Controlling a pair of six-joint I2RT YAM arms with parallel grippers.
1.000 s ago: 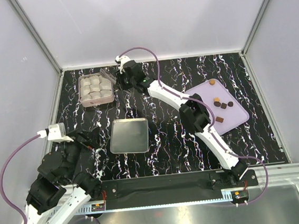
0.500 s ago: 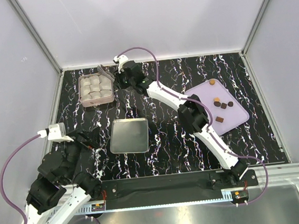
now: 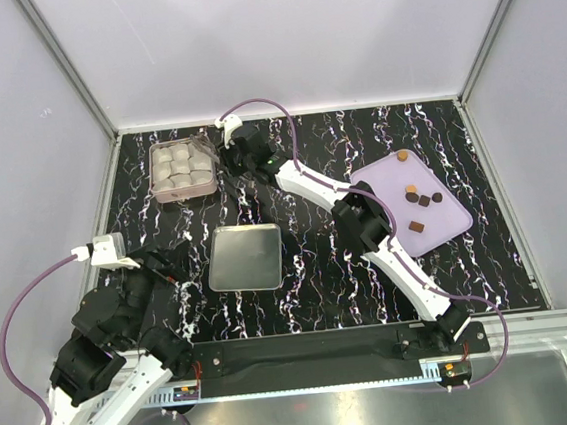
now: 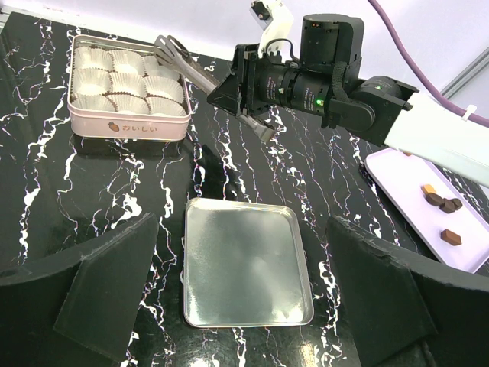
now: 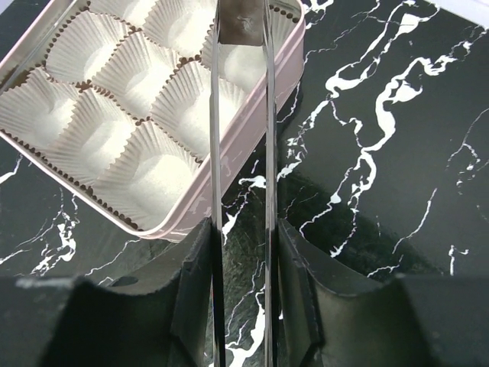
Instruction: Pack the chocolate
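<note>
Several chocolate pieces [image 3: 423,197] [image 4: 439,200], dark brown and tan, lie on a lilac tray [image 3: 456,226] at the right. A pink tin [image 3: 181,169] [image 4: 126,126] [image 5: 252,164] lined with white paper cups stands at the back left. My right gripper [image 3: 243,154] [image 5: 242,229] is shut on metal tongs [image 5: 215,153] [image 4: 187,65]. The tong tips reach over the tin's near right cups. My left gripper [image 3: 175,283] [image 4: 241,229] is open and holds nothing, high at the front left, facing the lid.
A silver tin lid [image 3: 246,258] [image 4: 244,264] lies flat in the middle of the black marbled table. White walls and metal posts close in the back and sides. The right arm [image 3: 364,215] stretches diagonally across the table.
The right arm has dipped a little, keeping the tong tips at the tin. Its jaws have eased slightly wider. The left arm has not moved.
</note>
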